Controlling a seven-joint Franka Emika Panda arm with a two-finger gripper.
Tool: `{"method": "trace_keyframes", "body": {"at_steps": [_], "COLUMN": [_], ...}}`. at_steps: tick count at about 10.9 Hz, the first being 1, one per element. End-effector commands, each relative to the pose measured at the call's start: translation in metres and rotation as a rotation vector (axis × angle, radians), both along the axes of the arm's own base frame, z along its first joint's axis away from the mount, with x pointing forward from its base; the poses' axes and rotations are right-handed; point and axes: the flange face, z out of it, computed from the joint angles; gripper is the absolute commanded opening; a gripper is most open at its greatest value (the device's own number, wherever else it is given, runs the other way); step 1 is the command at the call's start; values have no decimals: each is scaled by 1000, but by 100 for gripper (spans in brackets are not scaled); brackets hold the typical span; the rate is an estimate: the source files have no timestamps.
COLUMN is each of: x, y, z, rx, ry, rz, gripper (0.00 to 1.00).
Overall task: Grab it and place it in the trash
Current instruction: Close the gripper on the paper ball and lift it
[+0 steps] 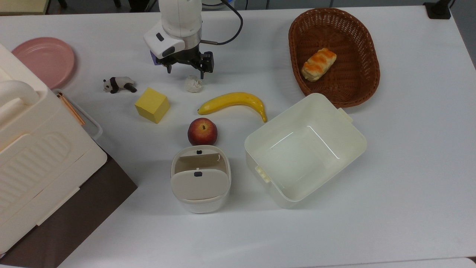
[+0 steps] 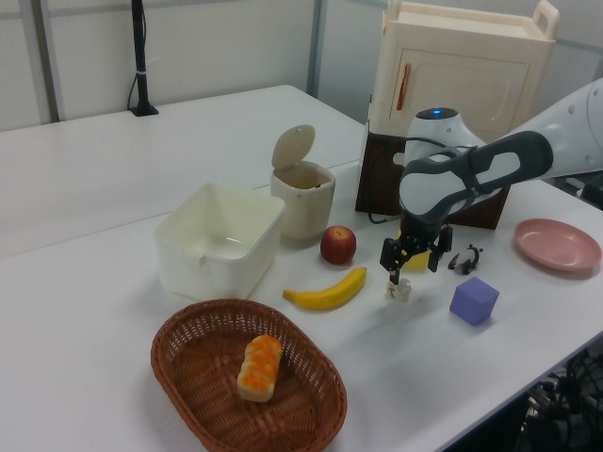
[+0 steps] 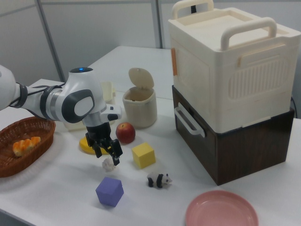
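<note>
White tabletop [image 1: 390, 178] is being shared by a good deal of clutter, and the pincer [image 1: 185, 71] is being held just above it with its fingers spread apart and nothing between them. The crumpled paper ball [image 1: 193, 84] is lying on the table just below the pincer, under the tip of the left-hand finger in the left view [image 2: 399, 289], and it is not yet being touched. The bin with the flap lid [image 1: 200, 178] is standing well apart from the pincer, beyond the apple [image 1: 202, 131] in the top view, with its flap tipped back and its mouth showing.

Several risks are being judged from this. In the top view the ball is sitting slightly off from the midpoint between the fingers, so one finger may be brought down onto the paper and the ball may be nudged or rolled away instead of being enclosed. Being light and springy, the paper may be pinched only at an edge and dropped while being carried. The banana [image 1: 233, 102] is lying near the ball, on the far side from the pincer, and may be knocked if the ball is pushed. The purple cube [image 3: 109, 191] is sitting close behind the pincer and may be brushed. On the way to the bin, the apple may be clipped if the load is being carried low.
</note>
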Motion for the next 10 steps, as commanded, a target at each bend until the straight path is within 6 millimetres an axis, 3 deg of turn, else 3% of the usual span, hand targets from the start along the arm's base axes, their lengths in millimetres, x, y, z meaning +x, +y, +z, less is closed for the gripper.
{"method": "trace_keyframes", "body": {"at_steps": [1, 5, 8, 10], "x": [-3, 3, 5, 5], "y": [7, 11, 19, 19], "z": [-10, -29, -30, -30], "rx": [-29, -33, -32, -32], "ry": [-22, -33, -42, -42], "rz": [15, 30, 45, 46], "gripper": [100, 100, 99, 36]}}
